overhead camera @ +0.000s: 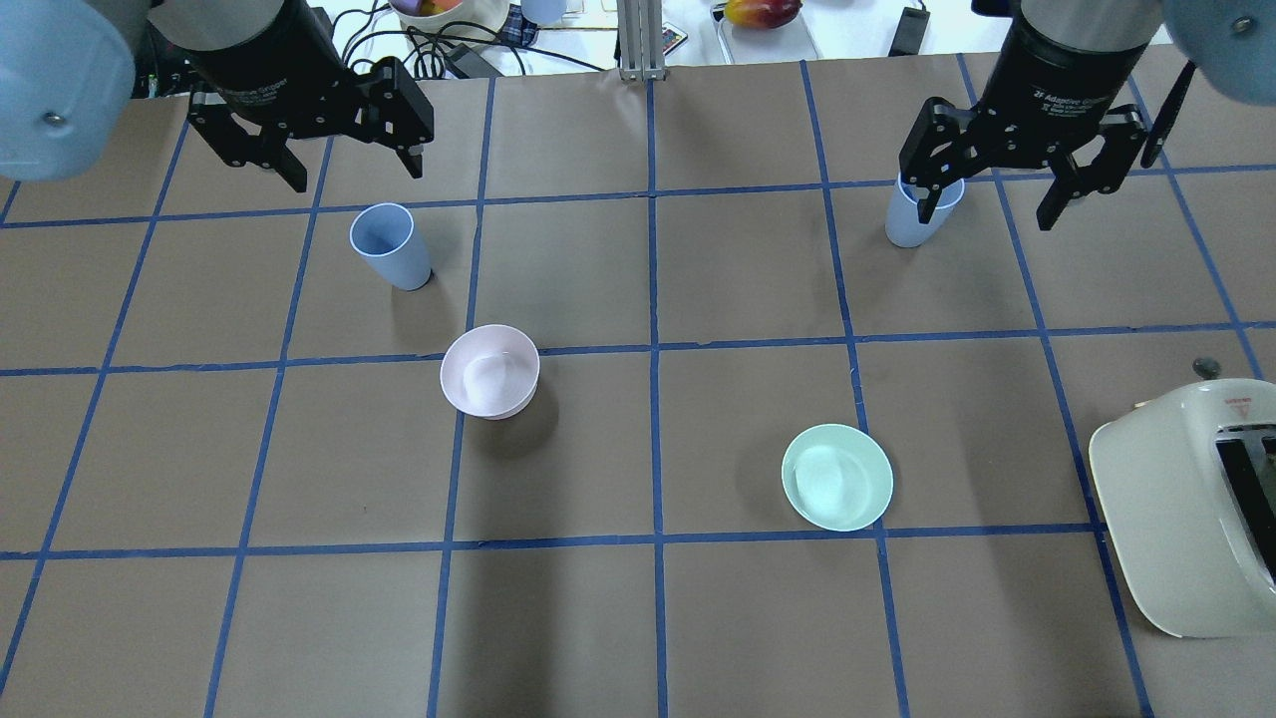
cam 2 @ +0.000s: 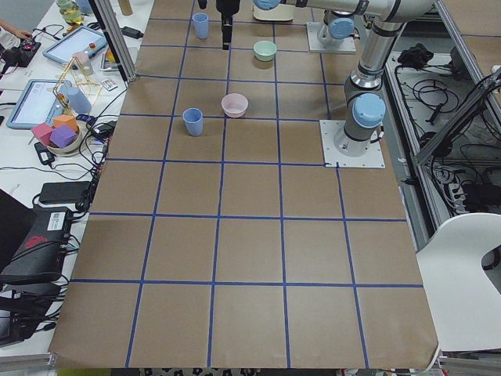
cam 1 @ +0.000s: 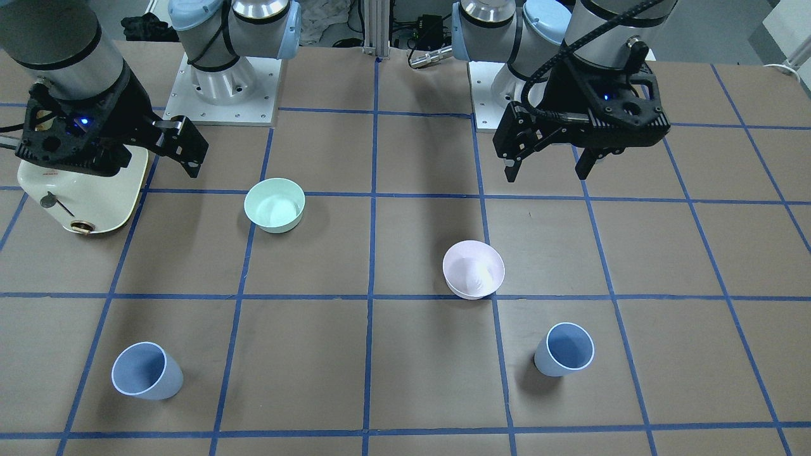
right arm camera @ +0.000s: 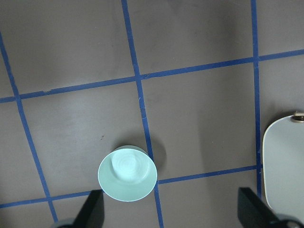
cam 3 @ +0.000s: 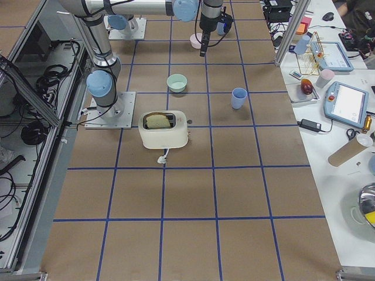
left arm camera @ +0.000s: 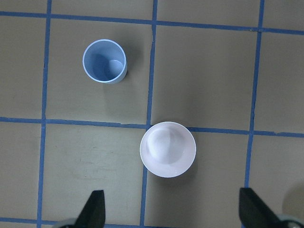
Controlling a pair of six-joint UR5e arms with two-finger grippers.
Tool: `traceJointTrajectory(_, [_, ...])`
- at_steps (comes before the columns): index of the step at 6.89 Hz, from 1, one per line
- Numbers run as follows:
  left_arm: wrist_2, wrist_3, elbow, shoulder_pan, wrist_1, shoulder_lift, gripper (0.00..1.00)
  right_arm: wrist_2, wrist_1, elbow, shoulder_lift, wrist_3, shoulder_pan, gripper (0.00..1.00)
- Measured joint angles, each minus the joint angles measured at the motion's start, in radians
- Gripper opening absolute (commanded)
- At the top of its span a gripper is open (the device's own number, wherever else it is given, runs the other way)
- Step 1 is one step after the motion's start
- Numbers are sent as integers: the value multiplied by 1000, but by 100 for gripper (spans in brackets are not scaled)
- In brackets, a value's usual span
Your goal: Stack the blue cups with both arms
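Observation:
Two pale blue cups stand upright on the table, far apart. One blue cup (overhead camera: pixel 389 247) is on my left side, also in the left wrist view (left arm camera: pixel 104 61) and the front view (cam 1: pixel 564 349). The other blue cup (overhead camera: pixel 909 224) is on my right side, partly behind a finger of the right gripper in the overhead view; it also shows in the front view (cam 1: pixel 147 370). My left gripper (overhead camera: pixel 354 178) is open and empty, high above the table. My right gripper (overhead camera: pixel 985 214) is open and empty, also held high.
A pale pink bowl (overhead camera: pixel 489 371) sits near the left cup. A mint-green bowl (overhead camera: pixel 836 477) sits right of centre. A cream toaster (overhead camera: pixel 1186 509) stands at the right edge, near the robot. Brown paper with blue tape lines covers the table (overhead camera: pixel 648 618).

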Motion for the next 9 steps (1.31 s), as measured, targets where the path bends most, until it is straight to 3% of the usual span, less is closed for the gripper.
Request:
traceJointTrajectory(5, [-5,6,0,-1,11,-25,100,8,-1,0,0,-15,0,100])
traceJointTrajectory(7, [0,49,-7,5,16,-92,100,10,-13,-4,7,-15,-2,100])
traceJointTrajectory(9, [12,152,-42,33,138,-212,100,4,-82,-18,38,-20,-10,100])
